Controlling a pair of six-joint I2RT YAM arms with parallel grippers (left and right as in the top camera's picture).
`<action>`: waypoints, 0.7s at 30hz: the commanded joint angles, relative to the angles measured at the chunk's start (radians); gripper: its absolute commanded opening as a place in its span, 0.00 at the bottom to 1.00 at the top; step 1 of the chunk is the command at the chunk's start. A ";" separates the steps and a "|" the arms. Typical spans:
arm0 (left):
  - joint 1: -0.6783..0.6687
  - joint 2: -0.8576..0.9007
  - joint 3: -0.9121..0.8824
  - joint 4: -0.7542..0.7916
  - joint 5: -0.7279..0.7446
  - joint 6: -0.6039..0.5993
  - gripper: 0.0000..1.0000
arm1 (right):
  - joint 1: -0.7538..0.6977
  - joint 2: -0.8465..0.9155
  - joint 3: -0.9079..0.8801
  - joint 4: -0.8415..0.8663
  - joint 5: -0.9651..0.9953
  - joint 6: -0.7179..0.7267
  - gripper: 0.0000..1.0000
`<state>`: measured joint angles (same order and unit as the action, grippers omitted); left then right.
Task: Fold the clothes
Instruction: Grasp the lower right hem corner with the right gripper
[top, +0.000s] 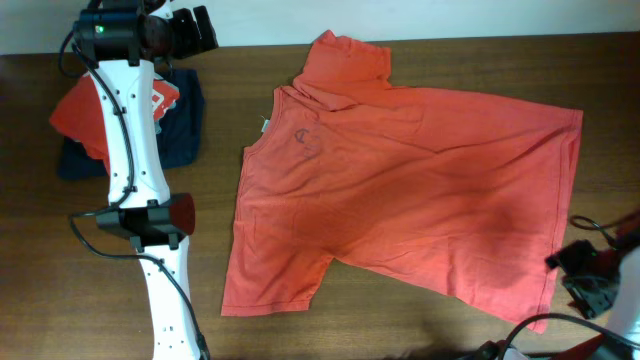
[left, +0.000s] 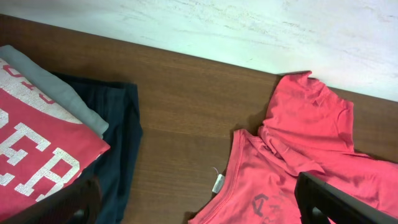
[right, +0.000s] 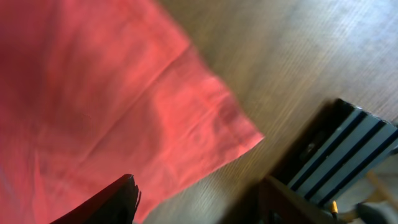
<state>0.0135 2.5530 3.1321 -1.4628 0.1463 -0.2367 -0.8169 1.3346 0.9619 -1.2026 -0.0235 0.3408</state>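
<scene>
The coral T-shirt (top: 420, 190) lies spread across the middle and right of the wooden surface (top: 40, 280), neck towards the left, hem out to the right. One sleeve points to the far edge, the other (top: 275, 280) lies along the near side. There's a small dark mark (top: 305, 138) just below the collar and a white tag (left: 217, 182) at the neckline.

The left pincer (top: 190, 30) hangs at the far left corner, jaws spread wide with nothing between them. Its wrist view looks down on bare wood between the shirt's collar and a folded stack (top: 110, 120). That stack has a red piece with white lettering (left: 37, 155) on top, a grey layer (left: 56, 87) under it and a navy garment (left: 115, 143) at the bottom, sitting well clear of the T-shirt.

The right pincer (top: 585, 282) is low at the near right, just beside the shirt's hem corner (right: 236, 130). Its jaws stand apart and the cloth lies flat, not pinched, though the wrist view is blurred.
</scene>
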 joint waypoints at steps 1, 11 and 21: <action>0.002 -0.010 -0.005 -0.001 0.007 -0.006 0.99 | -0.100 0.003 -0.037 0.027 -0.030 0.017 0.66; 0.002 -0.010 -0.005 -0.001 0.007 -0.006 0.99 | -0.146 0.003 -0.190 0.098 -0.009 0.170 0.60; 0.002 -0.010 -0.005 -0.001 0.007 -0.006 0.99 | -0.145 0.003 -0.365 0.345 0.080 0.173 0.60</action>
<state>0.0135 2.5530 3.1321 -1.4631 0.1463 -0.2367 -0.9562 1.3365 0.6334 -0.8886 0.0177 0.4953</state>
